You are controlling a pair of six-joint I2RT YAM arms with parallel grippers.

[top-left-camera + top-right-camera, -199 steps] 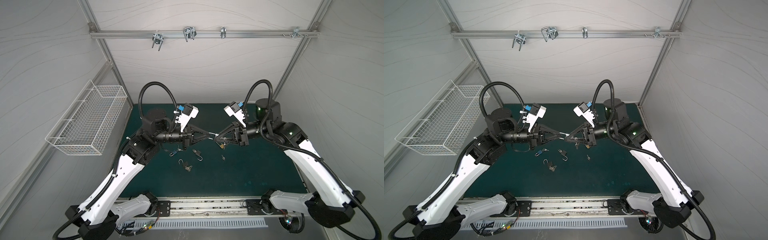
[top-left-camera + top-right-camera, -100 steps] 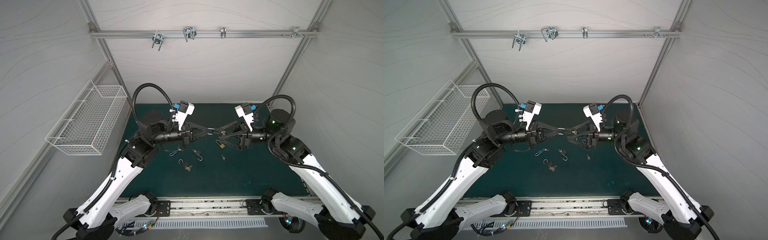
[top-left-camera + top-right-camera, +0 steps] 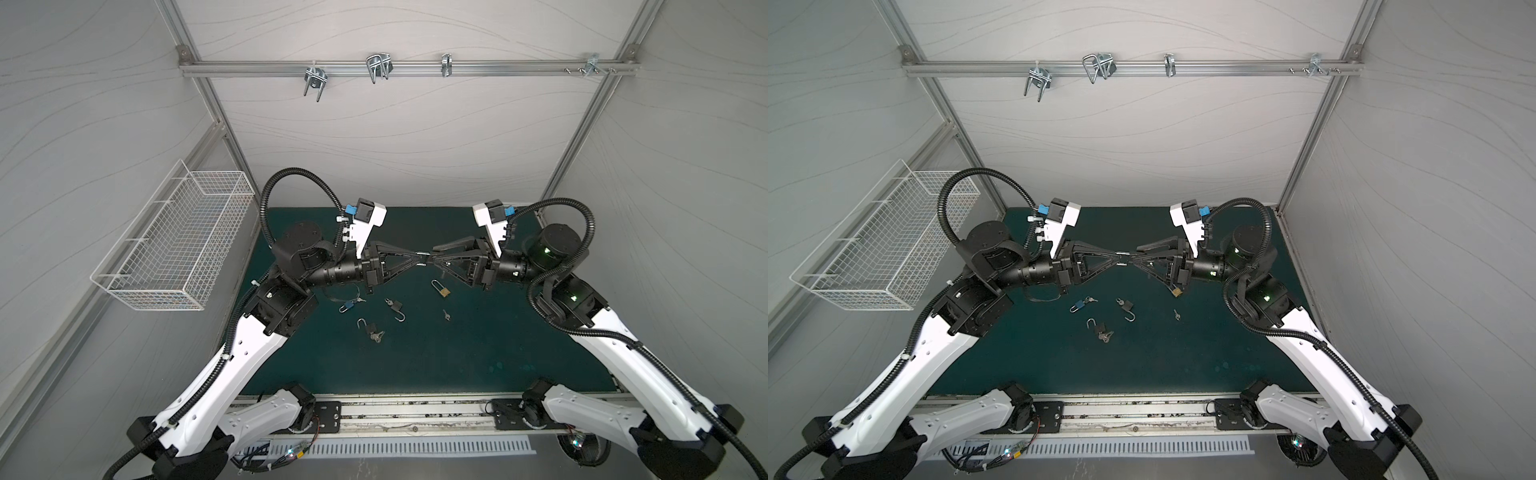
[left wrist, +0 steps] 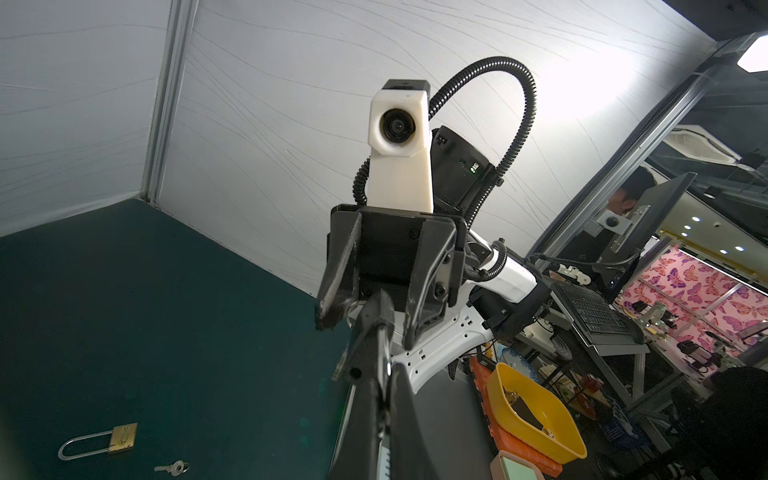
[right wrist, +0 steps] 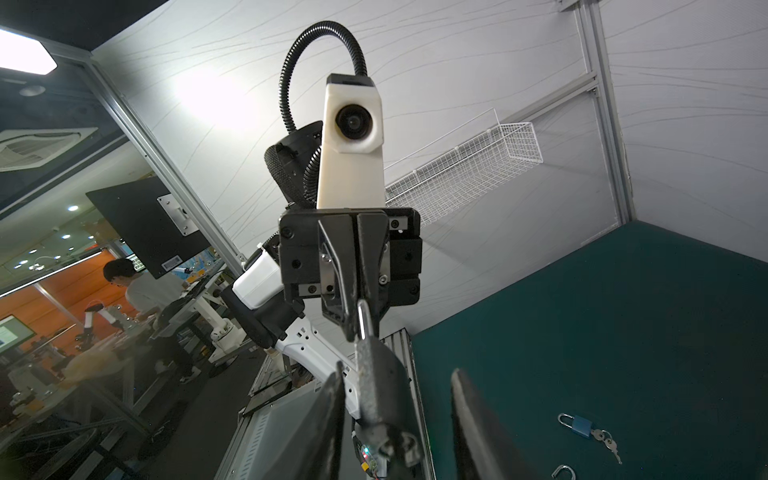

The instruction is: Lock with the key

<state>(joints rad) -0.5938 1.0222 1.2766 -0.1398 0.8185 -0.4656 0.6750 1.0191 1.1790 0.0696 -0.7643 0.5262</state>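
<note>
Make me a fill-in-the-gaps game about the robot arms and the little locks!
The left gripper grips a grey metal padlock, while the right gripper's jaws are ____.
The small padlock with keys nearest the left arm is coloured ____.
Beside the brass long-shackled padlock lies a lone silver ____.
Missing words: open; blue; key.

Left claw (image 3: 420, 259) and right claw (image 3: 435, 254) tip to tip above mat (image 3: 457, 357), padlock (image 5: 376, 374) between them, basket (image 3: 174, 249) far left

Five padlocks (image 3: 441, 289), one loose key (image 3: 446, 314), two arms (image 3: 249, 353), one wire basket (image 3: 174, 249)
</note>
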